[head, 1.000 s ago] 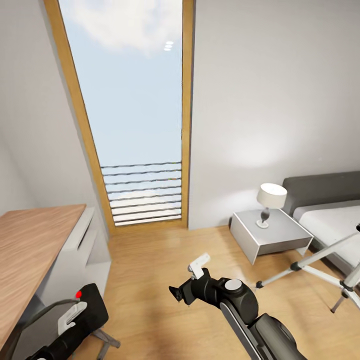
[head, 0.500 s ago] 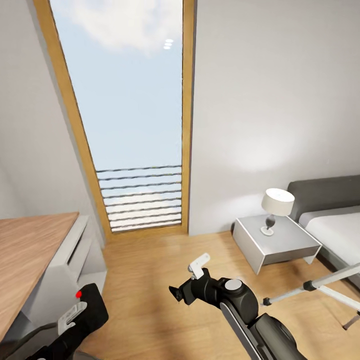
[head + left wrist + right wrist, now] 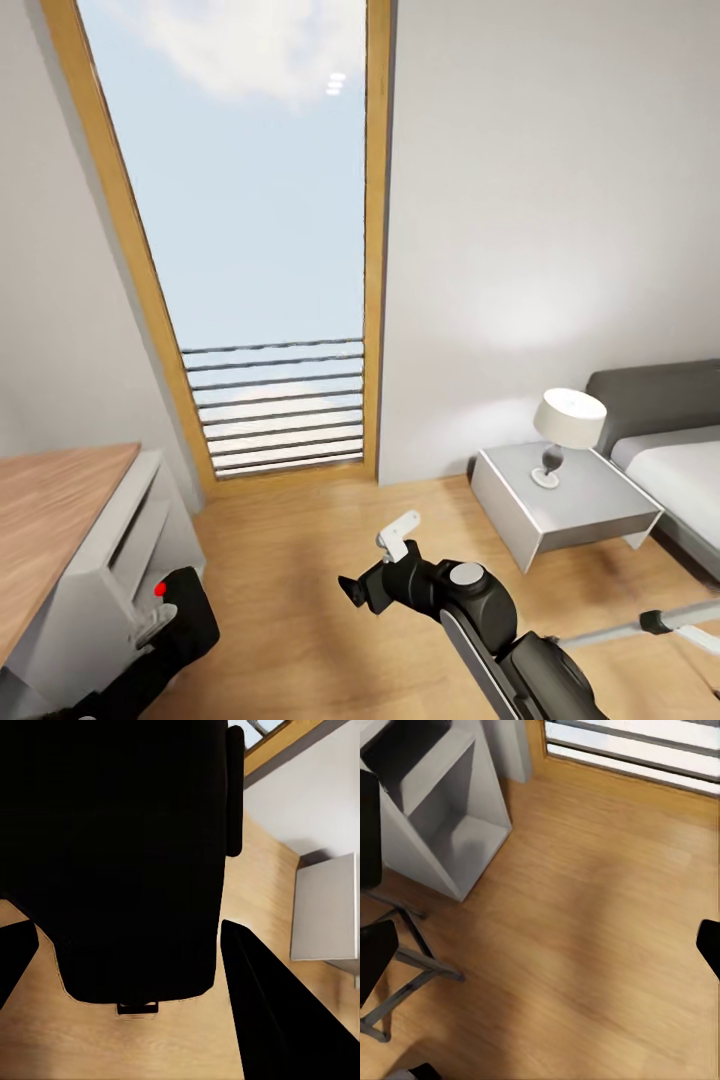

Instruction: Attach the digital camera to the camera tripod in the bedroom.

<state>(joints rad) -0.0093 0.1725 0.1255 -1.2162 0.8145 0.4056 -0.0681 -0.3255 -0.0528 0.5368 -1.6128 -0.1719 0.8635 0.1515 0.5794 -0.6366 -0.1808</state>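
A: Which step were you on?
B: Carry phase. Left gripper (image 3: pixel 160 620) was clamped on the digital camera (image 3: pixel 185 625), beside the desk (image 3: pixel 50 500). Right gripper (image 3: pixel 385 560) hung wide, w/ nothing in it.
A: Tripod?
B: One camera tripod (image 3: pixel 640 628) leg showed on the near side of the nightstand (image 3: pixel 560 500), opposite the desk. I judged next: turn base toward it, find the head, then line up.
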